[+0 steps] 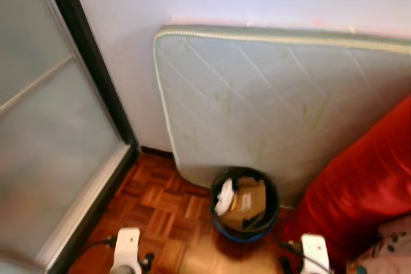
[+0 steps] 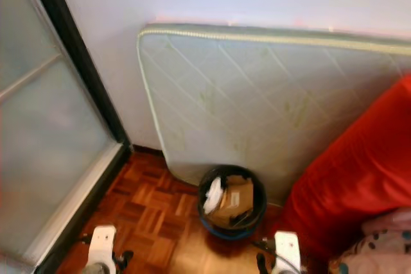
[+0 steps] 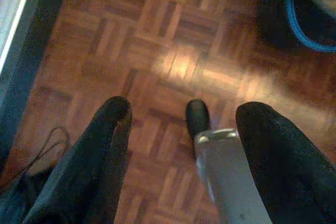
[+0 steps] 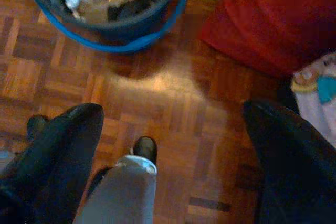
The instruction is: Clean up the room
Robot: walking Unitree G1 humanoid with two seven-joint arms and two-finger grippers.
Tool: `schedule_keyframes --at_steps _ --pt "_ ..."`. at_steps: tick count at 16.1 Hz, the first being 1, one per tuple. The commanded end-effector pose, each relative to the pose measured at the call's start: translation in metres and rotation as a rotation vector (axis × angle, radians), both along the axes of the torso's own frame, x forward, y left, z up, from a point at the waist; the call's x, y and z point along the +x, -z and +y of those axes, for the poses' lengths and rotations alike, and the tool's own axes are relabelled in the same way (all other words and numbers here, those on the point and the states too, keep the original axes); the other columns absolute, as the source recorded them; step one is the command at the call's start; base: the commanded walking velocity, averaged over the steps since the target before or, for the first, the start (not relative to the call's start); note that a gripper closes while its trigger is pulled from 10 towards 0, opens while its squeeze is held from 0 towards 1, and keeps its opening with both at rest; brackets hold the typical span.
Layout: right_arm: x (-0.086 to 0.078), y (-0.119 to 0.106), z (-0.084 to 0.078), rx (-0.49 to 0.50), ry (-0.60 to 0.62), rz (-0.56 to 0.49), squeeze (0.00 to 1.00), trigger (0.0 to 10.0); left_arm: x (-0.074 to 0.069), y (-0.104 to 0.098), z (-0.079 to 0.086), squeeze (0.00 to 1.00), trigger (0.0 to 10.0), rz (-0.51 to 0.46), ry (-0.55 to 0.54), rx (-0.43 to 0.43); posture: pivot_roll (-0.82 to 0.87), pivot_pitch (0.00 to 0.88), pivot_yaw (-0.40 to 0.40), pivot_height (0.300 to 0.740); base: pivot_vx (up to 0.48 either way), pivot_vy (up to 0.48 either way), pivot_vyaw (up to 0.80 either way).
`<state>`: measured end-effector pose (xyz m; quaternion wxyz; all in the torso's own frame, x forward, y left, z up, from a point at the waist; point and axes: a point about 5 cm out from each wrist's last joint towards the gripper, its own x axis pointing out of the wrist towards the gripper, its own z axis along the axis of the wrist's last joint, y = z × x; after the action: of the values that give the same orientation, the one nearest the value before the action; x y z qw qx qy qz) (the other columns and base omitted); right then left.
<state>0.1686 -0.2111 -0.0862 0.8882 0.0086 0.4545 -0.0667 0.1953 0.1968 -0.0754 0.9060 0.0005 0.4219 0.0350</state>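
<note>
My left tool (image 3: 181, 114) and right tool (image 4: 170, 114) hang low over the parquet floor (image 1: 167, 210), fingers spread apart, holding nothing. Just ahead, between them, stands the dark bin (image 1: 244, 204), stuffed with cardboard and white paper. Behind it a mattress (image 1: 270, 101) leans against the wall, beside red bedding (image 1: 366, 184).

The mattress (image 1: 270, 101) runs off the right edge — its lower corner hidden behind the red cushion (image 1: 366, 184).
</note>
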Motion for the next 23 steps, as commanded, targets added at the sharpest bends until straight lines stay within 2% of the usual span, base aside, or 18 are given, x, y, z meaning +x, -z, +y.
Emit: schedule_keyframes --at_steps 1,7,20,23 --pt "-0.0016 0.0003 -0.0029 0.002 0.009 0.007 0.00 10.0 -0.0038 0.0020 0.0026 0.00 10.0 0.021 -0.012 0.001 -0.01 0.000 0.018 0.740 -0.255 0.000 0.00" --pt "-0.0038 0.0003 -0.0072 0.006 0.017 0.012 0.00 10.0 -0.0040 0.0021 0.0029 0.00 10.0 0.025 -0.007 0.008 0.00 0.000 0.018 0.740 -0.086 0.000 -0.09" --pt "-0.0029 0.0003 -0.0065 0.009 0.005 0.019 0.00 10.0 -0.0040 0.0023 0.0021 0.00 10.0 0.030 0.006 0.010 -0.01 0.000 0.019 0.740 0.000 0.000 -0.80" --pt "-0.0043 0.0006 -0.0077 0.009 0.005 0.021 0.00 10.0 -0.0011 0.0009 0.0004 0.00 10.0 0.017 0.020 0.012 -0.01 0.000 0.022 0.740 0.000 -0.405 -0.80"
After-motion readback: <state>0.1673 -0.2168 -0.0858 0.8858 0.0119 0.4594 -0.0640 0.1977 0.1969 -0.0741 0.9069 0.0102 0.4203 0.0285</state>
